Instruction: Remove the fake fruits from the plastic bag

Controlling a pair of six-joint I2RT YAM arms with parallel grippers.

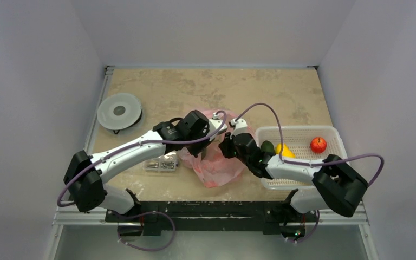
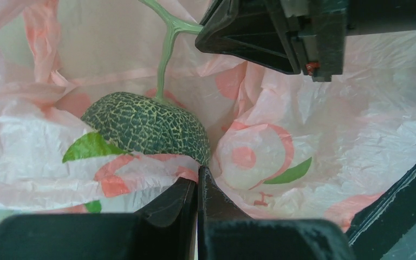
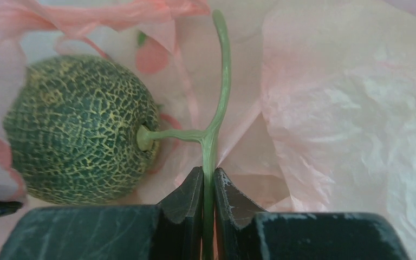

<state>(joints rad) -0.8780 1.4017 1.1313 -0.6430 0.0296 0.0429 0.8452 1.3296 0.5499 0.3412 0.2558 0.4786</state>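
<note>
A netted dark green melon (image 3: 78, 130), one of the fake fruits, lies inside the pink plastic bag (image 1: 216, 165). Its pale green T-shaped stem (image 3: 219, 92) runs between the fingers of my right gripper (image 3: 208, 172), which is shut on it. In the left wrist view the melon (image 2: 141, 127) sits just beyond my left gripper (image 2: 197, 173), which is shut with the bag's (image 2: 357, 124) printed film pinched at its tips. From above, the left gripper (image 1: 220, 130) and the right gripper (image 1: 228, 145) meet at the bag's mouth, and the bag hides the melon.
A white perforated basket (image 1: 303, 131) stands to the right of the bag, holding a dark green fruit (image 1: 267, 146), a yellow fruit (image 1: 283, 150) and a red apple (image 1: 318, 144). A clear box of metal parts (image 1: 161, 163) lies left of the bag. A round grey disc (image 1: 119, 110) sits at the far left.
</note>
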